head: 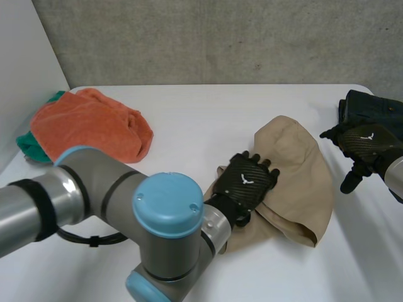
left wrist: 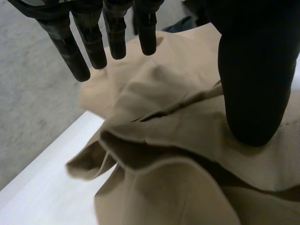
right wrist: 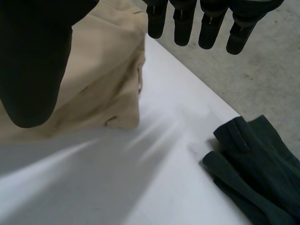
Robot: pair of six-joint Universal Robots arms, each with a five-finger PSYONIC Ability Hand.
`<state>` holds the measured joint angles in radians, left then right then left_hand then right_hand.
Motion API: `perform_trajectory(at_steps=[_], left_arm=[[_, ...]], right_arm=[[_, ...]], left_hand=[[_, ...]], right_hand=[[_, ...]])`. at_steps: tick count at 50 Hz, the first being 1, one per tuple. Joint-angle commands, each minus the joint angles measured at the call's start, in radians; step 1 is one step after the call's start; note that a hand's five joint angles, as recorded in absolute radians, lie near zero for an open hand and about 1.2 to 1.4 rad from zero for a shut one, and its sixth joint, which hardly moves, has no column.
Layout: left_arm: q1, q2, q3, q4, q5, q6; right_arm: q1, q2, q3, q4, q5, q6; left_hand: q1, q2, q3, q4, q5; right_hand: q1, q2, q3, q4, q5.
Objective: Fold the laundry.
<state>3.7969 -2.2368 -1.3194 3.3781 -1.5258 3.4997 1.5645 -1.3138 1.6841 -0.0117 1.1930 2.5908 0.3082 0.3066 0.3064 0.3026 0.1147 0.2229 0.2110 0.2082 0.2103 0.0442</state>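
Observation:
A crumpled tan cloth (head: 296,182) lies bunched on the white table (head: 208,119), right of the middle. My left hand (head: 247,179) moves just above the cloth's left part, palm down. In the left wrist view its fingers (left wrist: 93,42) stretch straight above the tan folds (left wrist: 178,140), the thumb hovers over the cloth, and nothing is pinched. My right hand (head: 362,148) hovers to the right of the tan cloth, near the table's right edge. Its fingers (right wrist: 211,23) are straight and empty, with the tan cloth's edge (right wrist: 103,70) beside its thumb.
An orange cloth (head: 88,126) lies heaped at the far left over a green one (head: 28,148). A dark green garment (head: 371,107) sits at the far right, just behind my right hand. A grey wall stands behind the table.

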Motion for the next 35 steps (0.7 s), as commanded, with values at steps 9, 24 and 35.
perform_trajectory(at_steps=[9,24,35], left_arm=[[-0.006,-0.124,0.109,0.007,0.099,0.015],[0.167,0.159,-0.007,-0.008,-0.085,0.001],[0.294,0.190,-0.118,-0.010,-0.082,-0.171]], right_arm=[[-0.006,0.122,-0.073,-0.010,0.043,0.023],[0.066,0.318,-0.327,0.291,-0.064,0.060],[0.229,0.366,-0.353,0.161,-0.058,0.219]], left_hand=[[0.986,0.988,0.988,0.992,1.005],[1.088,1.090,1.090,1.094,1.107],[1.088,1.090,1.090,1.094,1.107]], right_hand=[[-0.048,-0.036,-0.034,-0.036,-0.044],[-0.048,-0.036,-0.034,-0.036,-0.044],[-0.036,-0.024,-0.021,-0.023,-0.032]])
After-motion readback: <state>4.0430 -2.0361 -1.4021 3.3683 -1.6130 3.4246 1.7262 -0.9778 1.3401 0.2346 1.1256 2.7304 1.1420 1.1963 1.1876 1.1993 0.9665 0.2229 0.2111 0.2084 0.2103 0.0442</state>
